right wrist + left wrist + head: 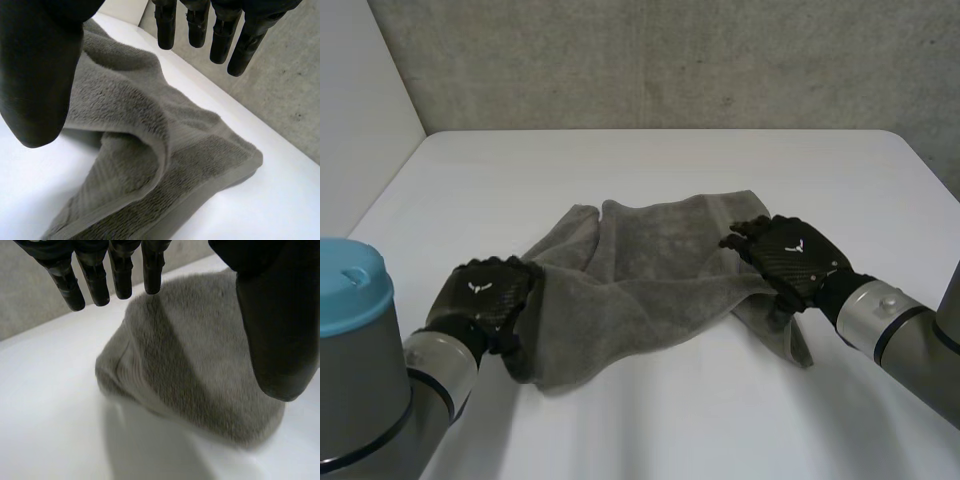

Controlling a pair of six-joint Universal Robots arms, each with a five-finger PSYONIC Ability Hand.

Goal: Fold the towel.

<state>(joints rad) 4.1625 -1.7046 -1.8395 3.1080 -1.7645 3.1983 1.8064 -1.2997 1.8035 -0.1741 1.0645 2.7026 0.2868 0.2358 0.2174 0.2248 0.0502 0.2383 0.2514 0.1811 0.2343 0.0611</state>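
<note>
A grey towel (650, 285) lies rumpled in the middle of the white table (650, 170). My left hand (485, 300) hovers over the towel's near left corner (165, 375), its fingers (107, 270) straight and its thumb (277, 330) apart from them, holding nothing. My right hand (790, 258) is above the towel's right edge, where a fold (145, 135) stands up under the palm. Its fingers (210, 25) are straight, its thumb (35, 75) spread wide, and no cloth is pinched.
A grey wall (670, 60) runs behind the table's far edge. My left arm's light-blue cap (350, 285) stands at the near left. Bare table surface (700, 420) lies in front of the towel.
</note>
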